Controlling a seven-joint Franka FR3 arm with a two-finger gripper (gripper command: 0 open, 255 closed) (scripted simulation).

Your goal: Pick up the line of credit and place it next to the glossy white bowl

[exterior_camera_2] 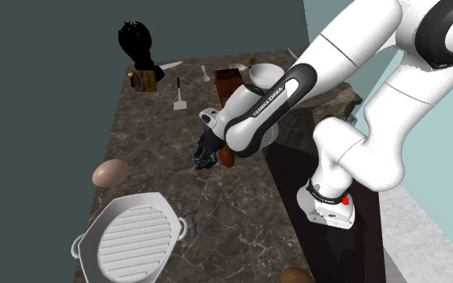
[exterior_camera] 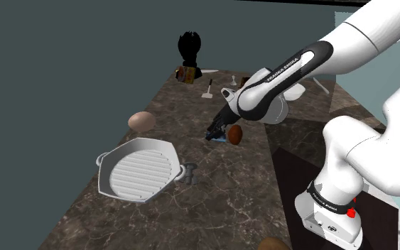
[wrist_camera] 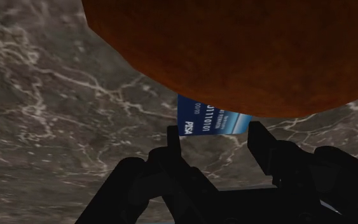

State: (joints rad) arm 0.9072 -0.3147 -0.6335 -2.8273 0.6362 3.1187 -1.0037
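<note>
Countertop (exterior_camera: pixel 212 192) of dark, white-veined stone stretches away from the stand (exterior_camera: pixel 333 216), and the white arm (exterior_camera: pixel 283 78) bends down over its middle. The black gripper (exterior_camera: pixel 217 132) is low over the surface there, just beside a rust-brown ball (exterior_camera: pixel 235 134). In the wrist view its two fingers (wrist_camera: pixel 173 141) stand well apart, clasping nothing, and between their tips shows the end of the blue card (wrist_camera: pixel 209 119) (white digits and the letters PISA are readable on it). The card lies flat on the countertop, its far part hidden behind the ball, which looms just beyond the fingertips. Whether either finger touches the card I cannot tell. In the shoulder view a sliver of blue shows at the gripper's tip, against the ball's left side. In the second exterior view the gripper (exterior_camera_2: pixel 207 153) and ball (exterior_camera_2: pixel 228 157) sit close together in the same way.

The white bowl (exterior_camera: pixel 296 91) stands farther back on the countertop, partly behind the forearm and well apart from the card. Nearer the camera in the shoulder view sits a white ridged grill pan (exterior_camera: pixel 140 170). A small dark grey object (exterior_camera: pixel 187 172) is just beside its right rim, and a tan egg-shaped thing (exterior_camera: pixel 141 121) lies behind it. At the far end are a white spatula (exterior_camera: pixel 209 89) and a black figure (exterior_camera: pixel 190 48) against the dark wall.
</note>
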